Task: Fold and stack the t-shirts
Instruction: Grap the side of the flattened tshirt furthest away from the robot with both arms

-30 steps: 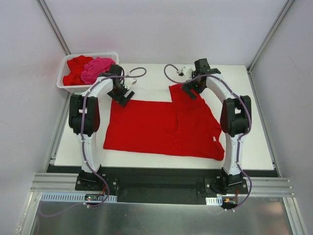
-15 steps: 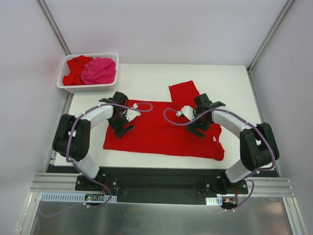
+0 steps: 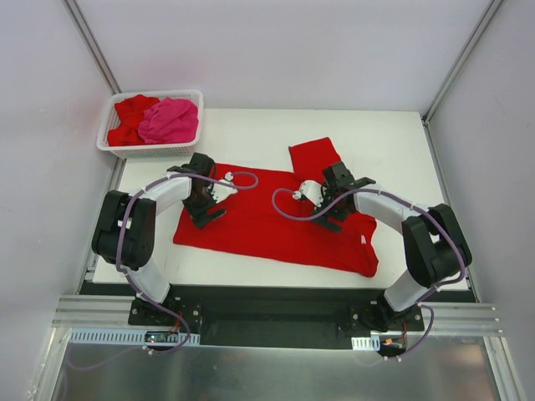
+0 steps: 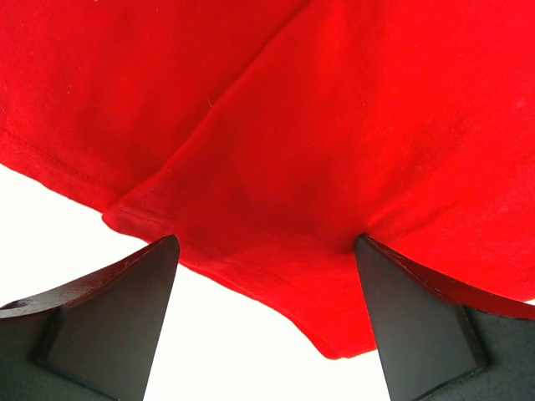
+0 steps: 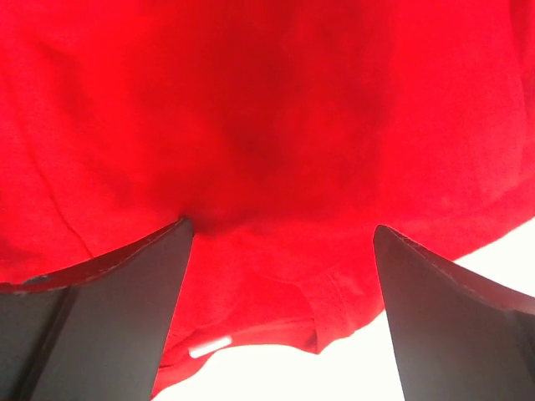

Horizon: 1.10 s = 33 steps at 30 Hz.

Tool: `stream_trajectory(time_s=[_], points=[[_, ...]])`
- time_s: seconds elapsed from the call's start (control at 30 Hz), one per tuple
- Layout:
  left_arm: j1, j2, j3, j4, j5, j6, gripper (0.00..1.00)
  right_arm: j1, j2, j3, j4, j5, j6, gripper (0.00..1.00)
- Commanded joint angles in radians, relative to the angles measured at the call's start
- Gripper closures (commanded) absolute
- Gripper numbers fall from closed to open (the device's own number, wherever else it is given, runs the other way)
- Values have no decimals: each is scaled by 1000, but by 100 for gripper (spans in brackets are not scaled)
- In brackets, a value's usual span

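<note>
Both arms are now drawn in from the far edge, the left gripper (image 3: 205, 200) and right gripper (image 3: 334, 205) sitting low over the red t-shirt (image 3: 267, 230), jaws spread wide, gripping nothing. The shirt is lying flat mid-table (image 3: 401, 142), long axis running left-right, one sleeve (image 3: 316, 157) pointing away. A basket (image 3: 113, 125) is holding a pink t-shirt (image 3: 170, 119) at far left, blocking nothing.

The left arm (image 3: 163, 194) and right arm (image 3: 386, 203) are white with black joints and a looping purple-grey cable (image 3: 276, 205) each, and the left end effector (image 4: 266, 246) and right end effector (image 5: 280, 225) are black.
</note>
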Motion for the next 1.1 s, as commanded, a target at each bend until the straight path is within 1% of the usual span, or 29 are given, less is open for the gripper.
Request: stream_trajectory(time_s=[0.0, 0.37, 0.53, 0.6, 0.73, 0.83, 0.9, 1.07], points=[[7, 35, -49, 39, -15, -1, 13, 20, -9, 0, -38, -65, 13, 7], [-23, -95, -266, 31, -15, -48, 12, 30, -92, -113, -113, -93, -8, 5], [-43, -122, -305, 27, -15, -79, 12, 32, -107, -124, -134, -97, -11, 4], [-51, -128, -307, 27, 9, -87, 12, 32, -103, -119, -138, -90, -14, 3], [-62, -138, -307, 14, 12, -108, 12, 32, -94, -101, -139, -85, -14, 2], [-66, -151, -316, -4, 26, -125, 12, 30, -69, -78, -122, -54, -5, 1], [-76, -158, -325, -15, 35, -136, 12, 23, -49, -61, -101, -24, 4, 0], [-102, -174, -356, -29, 60, -173, 12, -29, -11, 43, -47, 79, 65, 0]])
